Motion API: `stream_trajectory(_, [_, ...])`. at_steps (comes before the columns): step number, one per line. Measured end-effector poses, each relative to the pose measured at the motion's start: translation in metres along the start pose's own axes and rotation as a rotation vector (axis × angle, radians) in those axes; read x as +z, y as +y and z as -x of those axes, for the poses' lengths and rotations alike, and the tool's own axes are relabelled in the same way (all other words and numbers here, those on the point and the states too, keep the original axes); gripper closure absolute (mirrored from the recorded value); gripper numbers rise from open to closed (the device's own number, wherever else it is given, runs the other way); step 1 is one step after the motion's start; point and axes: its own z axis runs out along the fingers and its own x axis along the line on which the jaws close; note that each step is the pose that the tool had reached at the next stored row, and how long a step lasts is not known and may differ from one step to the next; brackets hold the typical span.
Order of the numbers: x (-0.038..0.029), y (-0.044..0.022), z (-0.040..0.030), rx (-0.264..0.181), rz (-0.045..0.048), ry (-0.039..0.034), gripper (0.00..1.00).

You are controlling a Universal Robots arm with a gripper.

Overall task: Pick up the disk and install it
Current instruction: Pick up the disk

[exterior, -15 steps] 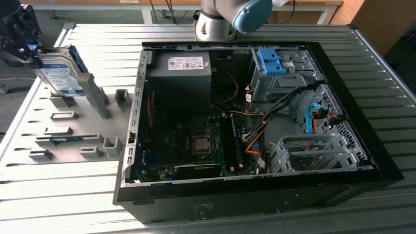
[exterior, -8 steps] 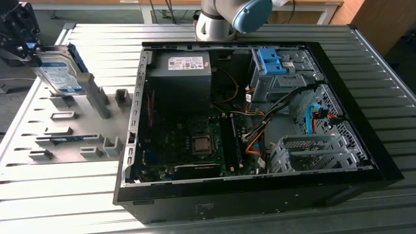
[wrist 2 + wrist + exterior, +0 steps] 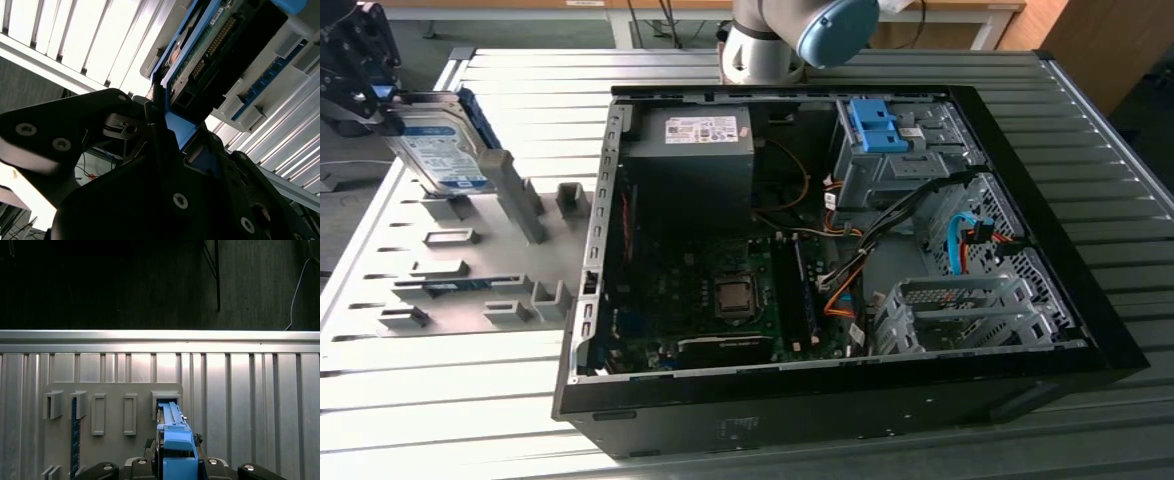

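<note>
- Your ribbed silver table (image 3: 454,400) runs beneath the pincer (image 3: 380,108) but ends close by it on one side, with dark floor beyond.
- A flat grey fixture plate (image 3: 480,290) lies on the slats right below the pincer, and carries small upright grey holders.
- An open black computer case (image 3: 854,400) lies on its side on the table, just beside the plate, on the edge farther from the pincer.

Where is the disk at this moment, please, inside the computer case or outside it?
Outside: the disk stands on edge at the grey rack beside the open case, gripped by the claw.
</note>
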Motion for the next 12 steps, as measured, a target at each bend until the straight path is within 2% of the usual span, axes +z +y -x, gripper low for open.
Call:
stream_trajectory(7, [-0.0029, 0.0001, 0.0002, 0.000, 0.0001, 0.0001, 0.64])
stream_trajectory(12, [-0.0119, 0.0004, 0.0006, 0.000, 0.0000, 0.0000, 0.64])
